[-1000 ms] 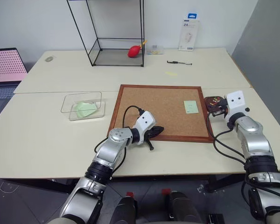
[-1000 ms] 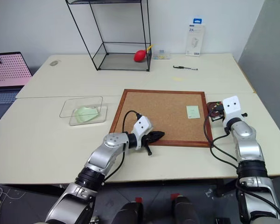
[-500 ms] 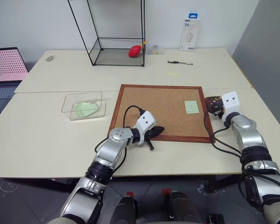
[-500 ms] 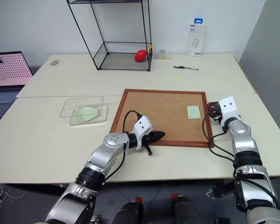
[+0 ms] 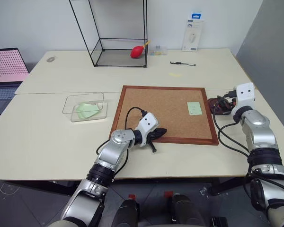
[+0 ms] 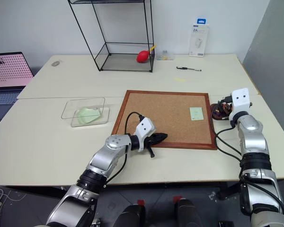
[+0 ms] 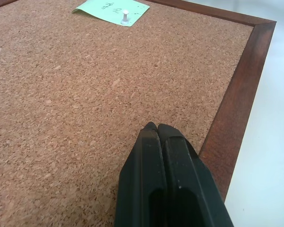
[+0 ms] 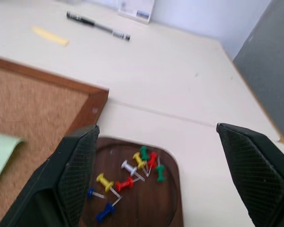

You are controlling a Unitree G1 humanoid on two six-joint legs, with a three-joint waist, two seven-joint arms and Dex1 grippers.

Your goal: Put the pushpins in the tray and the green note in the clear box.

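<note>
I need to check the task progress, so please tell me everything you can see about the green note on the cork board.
The green note is a small, pale green square of thin paper. It lies flat on the cork board, near the board's right edge and the tray. One white pushpin is still stuck through it, and some faint handwriting shows on it. Neither pincer touches it.

Pushpins (image 8: 128, 177) in tray (image 8: 173, 213) (dark brown)
</note>
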